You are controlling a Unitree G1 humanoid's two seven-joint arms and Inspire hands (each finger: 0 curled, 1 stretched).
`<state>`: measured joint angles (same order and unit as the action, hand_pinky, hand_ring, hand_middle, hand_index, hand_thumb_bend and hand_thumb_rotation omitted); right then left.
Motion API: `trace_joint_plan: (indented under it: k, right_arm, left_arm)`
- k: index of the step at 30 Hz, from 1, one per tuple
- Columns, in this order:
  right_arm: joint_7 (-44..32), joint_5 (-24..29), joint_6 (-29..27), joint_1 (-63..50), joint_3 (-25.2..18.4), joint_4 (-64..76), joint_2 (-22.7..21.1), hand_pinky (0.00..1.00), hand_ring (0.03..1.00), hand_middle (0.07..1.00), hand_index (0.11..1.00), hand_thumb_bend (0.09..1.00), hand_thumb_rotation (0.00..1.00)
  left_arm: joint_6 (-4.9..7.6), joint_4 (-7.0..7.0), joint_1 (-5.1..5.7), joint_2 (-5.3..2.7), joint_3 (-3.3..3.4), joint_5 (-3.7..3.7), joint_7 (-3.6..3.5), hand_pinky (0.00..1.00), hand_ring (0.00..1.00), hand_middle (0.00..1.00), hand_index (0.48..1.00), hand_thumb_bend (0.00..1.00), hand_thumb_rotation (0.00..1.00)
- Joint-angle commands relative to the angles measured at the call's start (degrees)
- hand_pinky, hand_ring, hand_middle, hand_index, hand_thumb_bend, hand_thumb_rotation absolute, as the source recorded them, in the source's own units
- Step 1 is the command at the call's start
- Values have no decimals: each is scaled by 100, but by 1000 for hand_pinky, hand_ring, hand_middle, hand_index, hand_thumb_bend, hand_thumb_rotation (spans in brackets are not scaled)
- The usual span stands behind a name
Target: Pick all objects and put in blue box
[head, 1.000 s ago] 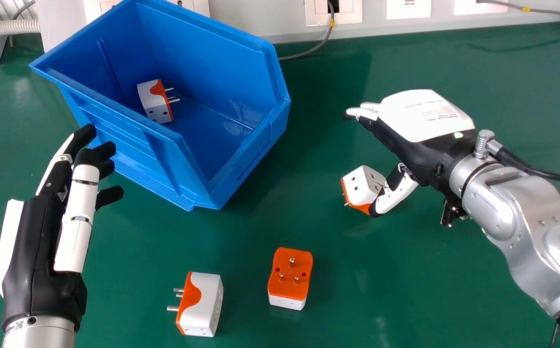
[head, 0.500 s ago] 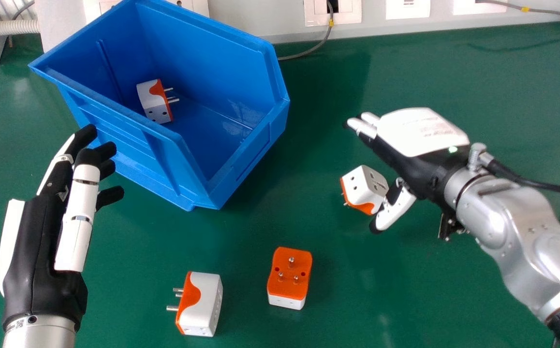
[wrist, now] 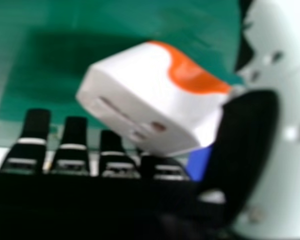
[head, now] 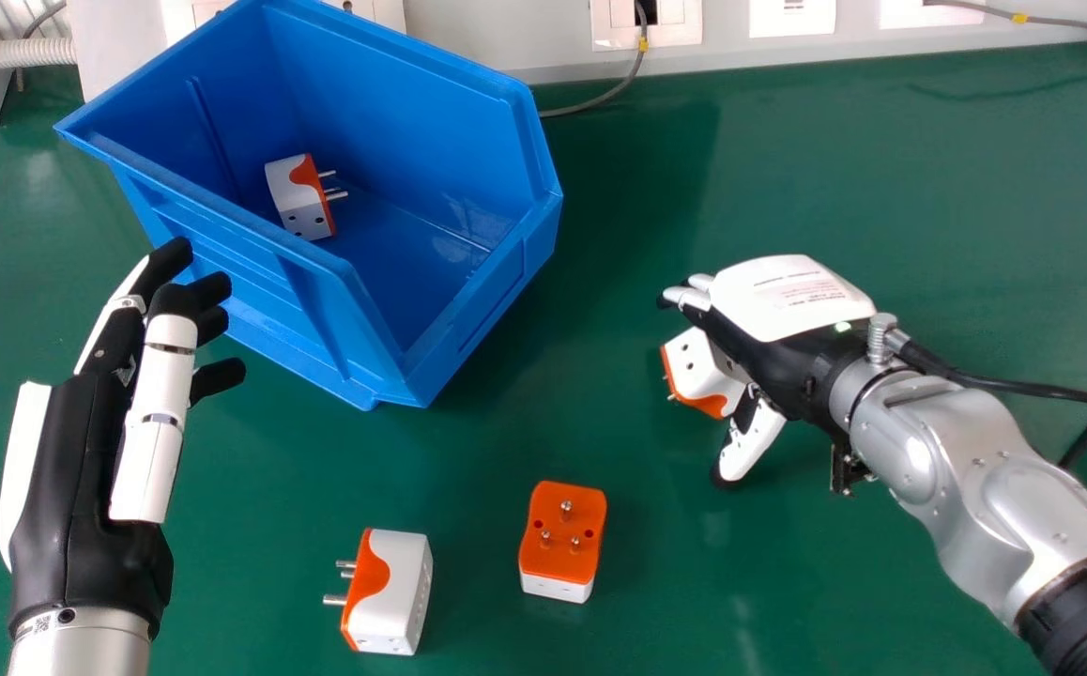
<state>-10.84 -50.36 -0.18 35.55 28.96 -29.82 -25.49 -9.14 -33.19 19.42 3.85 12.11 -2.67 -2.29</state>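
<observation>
Right robot hand (head: 778, 305): unclenched, fingers straight over target adapter (head: 699, 374), thumb spread beside it, apparently to straddle it for grasping | boxed adapter (head: 301, 199): inside blue box (head: 403, 84), toward table's (head: 844, 582) back edge | pins-up adapter (head: 562, 540), sideways adapter (head: 398, 591): toward front edge, awaiting collection

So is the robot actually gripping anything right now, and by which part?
Nothing looks held: the right hand hovers open at a white-and-orange plug adapter, its fingers not curled round it, and the left hand is empty.

text: none legible | fine print (head: 795, 289): on right robot hand (head: 769, 352), too small
</observation>
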Motion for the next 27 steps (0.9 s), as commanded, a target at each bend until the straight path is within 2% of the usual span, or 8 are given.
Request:
trace_joint_plan:
  k: [1, 5, 14, 17, 27]
  right_arm:
    - [95, -48, -19, 227, 13, -45, 5, 803, 885, 933, 889, 728, 142]
    - [147, -46, -13, 300, 34, -160, 35, 788, 873, 921, 870, 712, 122]
    - [230, -53, 21, 461, 120, -393, 165, 782, 868, 917, 862, 689, 111]
    - [266, -44, 29, 461, 143, -414, 196, 778, 865, 912, 858, 679, 100]
    - [263, -24, 18, 519, 179, -562, 291, 755, 849, 898, 833, 669, 71]
  left_arm:
    - [8, -183, 2, 14, -19, 15, 36, 764, 858, 851, 887, 372, 893]
    - [13, -188, 19, -16, -35, 15, 54, 765, 859, 851, 887, 370, 894]
    - [7, -209, 36, -26, -70, 45, 104, 766, 859, 852, 888, 360, 894]
    - [-18, -232, 37, -27, -62, 32, 107, 766, 859, 852, 888, 356, 894]
    - [-36, -233, 25, -10, -86, 56, 139, 767, 859, 852, 888, 356, 893]
